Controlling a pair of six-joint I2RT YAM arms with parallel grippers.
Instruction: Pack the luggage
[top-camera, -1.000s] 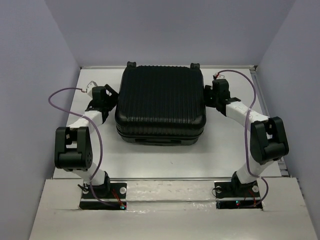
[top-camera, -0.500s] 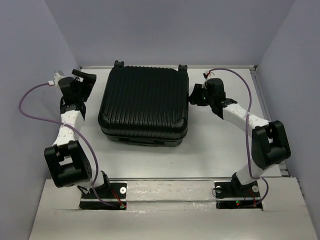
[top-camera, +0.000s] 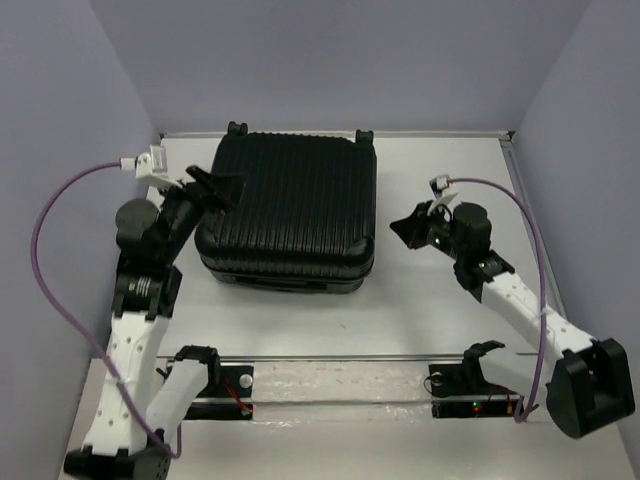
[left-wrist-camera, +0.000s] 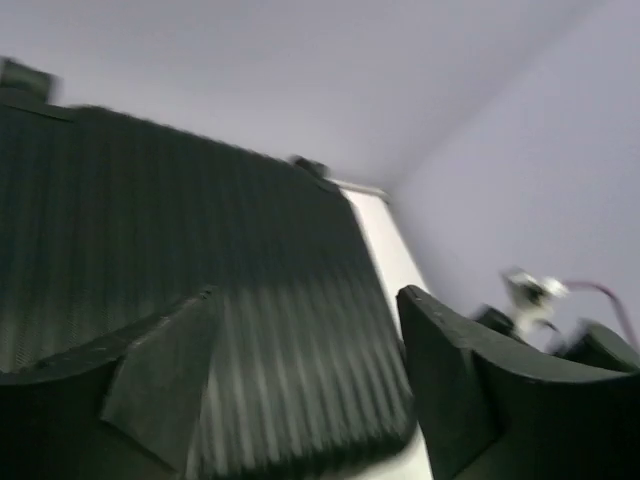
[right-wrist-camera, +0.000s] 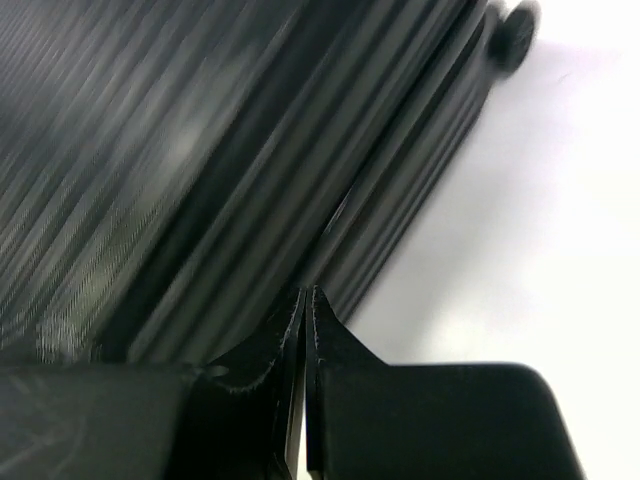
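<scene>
The luggage (top-camera: 285, 210) is a black ribbed hard-shell suitcase lying closed and flat on the white table, left of centre, with its wheels toward the back. My left gripper (top-camera: 215, 188) is open and empty, raised over the suitcase's left edge. In the left wrist view the ribbed lid (left-wrist-camera: 200, 250) fills the space between and beyond my gripper's (left-wrist-camera: 305, 320) two fingers. My right gripper (top-camera: 405, 225) is shut on nothing and stands a little to the right of the suitcase, apart from it. In the right wrist view its tips (right-wrist-camera: 305, 300) point at the suitcase's side seam (right-wrist-camera: 200, 150).
The white table (top-camera: 450, 310) is walled by grey panels at the left, back and right. A suitcase wheel (right-wrist-camera: 510, 30) shows at the far corner. The left arm's purple cable (top-camera: 45, 230) loops out to the left, and the right arm's cable (top-camera: 520, 215) arcs to the right.
The suitcase slid left a second ago and has since stayed put. My left arm rose to above its left edge. My right arm drew back from its right side.
</scene>
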